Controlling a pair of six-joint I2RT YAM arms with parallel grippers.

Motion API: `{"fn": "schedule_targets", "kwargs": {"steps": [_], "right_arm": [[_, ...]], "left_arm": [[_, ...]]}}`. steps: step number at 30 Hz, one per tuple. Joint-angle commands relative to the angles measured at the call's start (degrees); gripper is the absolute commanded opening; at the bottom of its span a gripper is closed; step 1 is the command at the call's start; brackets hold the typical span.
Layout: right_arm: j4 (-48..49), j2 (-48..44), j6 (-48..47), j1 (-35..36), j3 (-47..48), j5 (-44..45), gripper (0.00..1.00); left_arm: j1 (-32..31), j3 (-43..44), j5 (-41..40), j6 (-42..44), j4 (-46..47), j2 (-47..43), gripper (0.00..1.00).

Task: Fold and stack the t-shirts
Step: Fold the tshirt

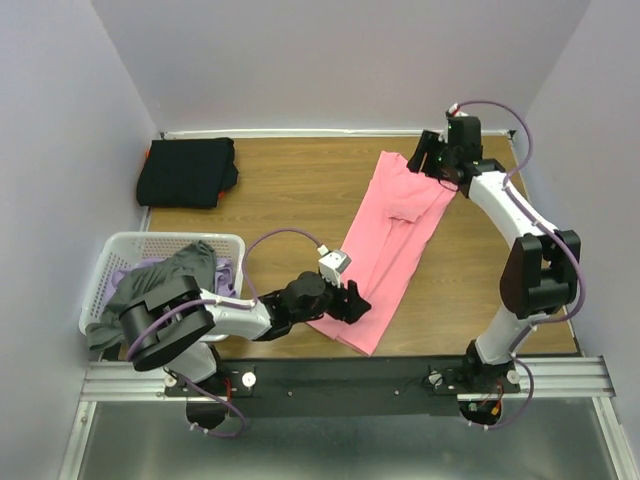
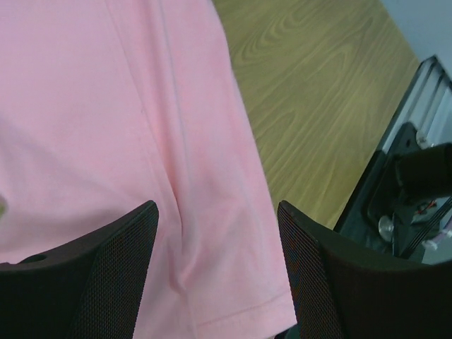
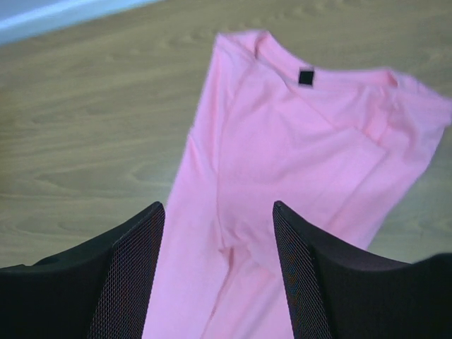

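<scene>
From above, the pink shirt (image 1: 390, 240) lies flat on the tabletop (image 1: 290, 190). It looks long and narrow, so I think its sides are already folded in. The left claw (image 1: 352, 303) is at the bottom end of the shirt, near the robot. The right claw (image 1: 425, 155) is at the neck end, far away. One claw at each end makes sense, because then the shirt can be folded end to end. A black shirt (image 1: 187, 172) sits folded in the far left corner, likely the start of the pile. A grey shirt (image 1: 165, 275) hangs out of the white basket (image 1: 110, 262), waiting its turn.

From the left wrist, the left claw (image 2: 215, 212) has its fingers wide apart. The pink shirt (image 2: 106, 106) hem lies under and between them, but nothing is pinched yet.

From the right wrist, the right claw (image 3: 219, 208) is also wide apart and holds nothing. It hangs above the pink shirt (image 3: 304, 141), with the collar and its small black label (image 3: 305, 76) just ahead.
</scene>
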Motion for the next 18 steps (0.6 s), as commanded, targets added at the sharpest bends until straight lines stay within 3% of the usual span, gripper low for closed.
{"fn": "schedule_targets", "kwargs": {"steps": [1,8,18], "right_arm": [[2.8,-0.3,1.8,0.0,-9.8,1.7,0.7],[6.2,1.8,3.0,0.0,-14.9,0.5,0.7],[7.0,11.7,3.3,0.1,-12.0,1.6,0.7]], "left_arm": [[-2.4,-1.3,-2.9,-0.3,-2.2,2.1,0.77],[-5.7,-0.6,-4.7,-2.5,-2.2,5.6,0.76],[-9.3,1.9,-5.5,-6.2,-2.0,11.0,0.77]]}}
